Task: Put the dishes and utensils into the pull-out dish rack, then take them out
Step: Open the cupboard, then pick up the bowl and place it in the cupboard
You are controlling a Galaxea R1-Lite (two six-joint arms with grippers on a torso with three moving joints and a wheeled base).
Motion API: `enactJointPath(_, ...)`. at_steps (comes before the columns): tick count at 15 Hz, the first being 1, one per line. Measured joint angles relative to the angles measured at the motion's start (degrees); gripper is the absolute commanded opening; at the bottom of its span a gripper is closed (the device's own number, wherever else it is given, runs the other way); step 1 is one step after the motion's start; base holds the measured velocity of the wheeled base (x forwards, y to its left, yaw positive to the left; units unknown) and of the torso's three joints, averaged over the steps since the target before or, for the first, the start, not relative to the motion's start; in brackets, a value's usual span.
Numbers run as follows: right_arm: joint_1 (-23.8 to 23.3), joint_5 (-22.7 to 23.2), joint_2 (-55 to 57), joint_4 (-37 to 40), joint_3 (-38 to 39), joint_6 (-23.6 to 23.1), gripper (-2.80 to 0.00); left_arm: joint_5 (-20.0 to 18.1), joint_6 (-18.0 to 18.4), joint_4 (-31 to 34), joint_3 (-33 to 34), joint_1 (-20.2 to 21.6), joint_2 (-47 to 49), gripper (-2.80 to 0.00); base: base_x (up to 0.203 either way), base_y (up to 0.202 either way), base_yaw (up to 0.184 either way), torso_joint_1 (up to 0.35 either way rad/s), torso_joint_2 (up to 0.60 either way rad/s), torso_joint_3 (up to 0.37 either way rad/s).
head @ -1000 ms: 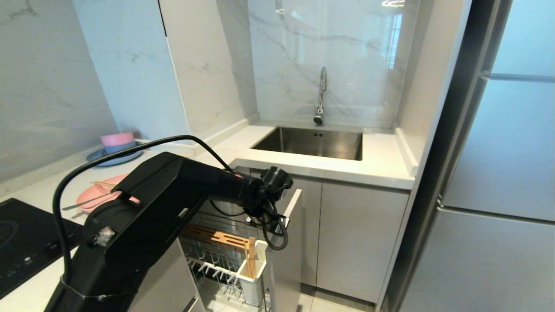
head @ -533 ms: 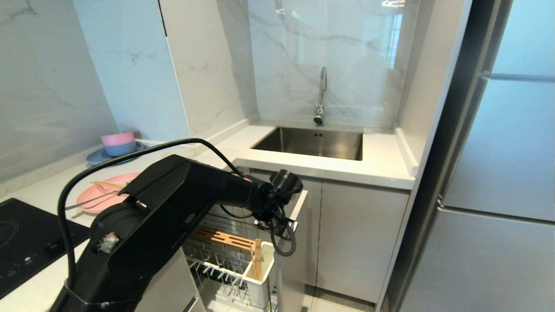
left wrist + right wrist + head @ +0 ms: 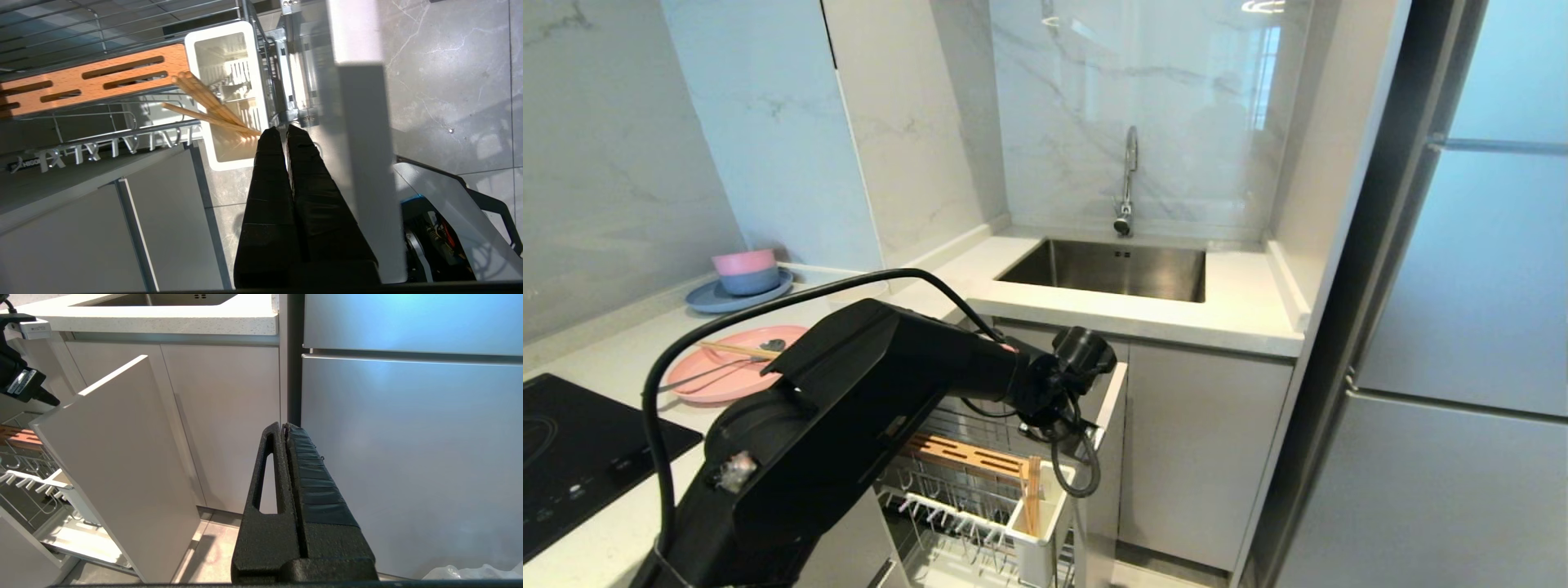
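- Left gripper (image 3: 283, 130): fingers pressed together, nothing between them, tips just inside the pale drawer front (image 3: 359, 122), over the edge of the white cutlery box (image 3: 229, 163).
- In the head view the left gripper itself was hidden behind the wrist; the black left arm (image 3: 849, 425) reached across from the lower left to the top edge of the drawer front.
- Chopsticks (image 3: 208, 108) stood slanted in the cutlery box, upper ends leaning toward the slotted wooden strip (image 3: 94, 83).
- Dish rack (image 3: 980, 498) was pulled out from the cabinet under the counter; wire basket, wooden strip and cutlery box all visible; no dishes seen in it.
- Pink plate (image 3: 727, 371) lay on the counter to the left, spoon (image 3: 715, 371) and another pair of chopsticks (image 3: 731, 349) lying across it.
- Cream bowl: could not pick it out in any view.
- Right gripper (image 3: 284, 426): fingers closed, empty, parked low, facing the cabinet doors and fridge (image 3: 408, 437).
- Also on the counter: stacked pink and blue bowls on a blue plate (image 3: 739, 286), a black cooktop (image 3: 572, 449), the sink (image 3: 1111, 269) with a tap (image 3: 1127, 180).
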Motion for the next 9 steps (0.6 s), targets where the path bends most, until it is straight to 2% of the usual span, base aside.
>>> enactJointPath(3, 0.0, 0.0, 0.0, 0.0, 0.0, 0.0, -2.8, 0.9, -0.1, 0.1, 0.0, 0.2, -0.2, -2.8, 0.0, 0.0, 0.0, 0.0, 0.0, 0.0)
enactJointPath(6, 0.0, 0.0, 0.0, 0.0, 0.0, 0.0, -2.8, 6.0, -0.3, 0.2, 0.4, 0.9, -1.4, -2.8, 0.0, 0.0, 0.0, 0.0, 0.0, 0.0)
enactJointPath(9, 0.0, 0.0, 0.0, 0.0, 0.0, 0.0, -2.8, 7.0, -1.3, 0.2, 0.8, 1.6, -4.6, -2.8, 0.0, 0.0, 0.0, 0.0, 0.0, 0.0)
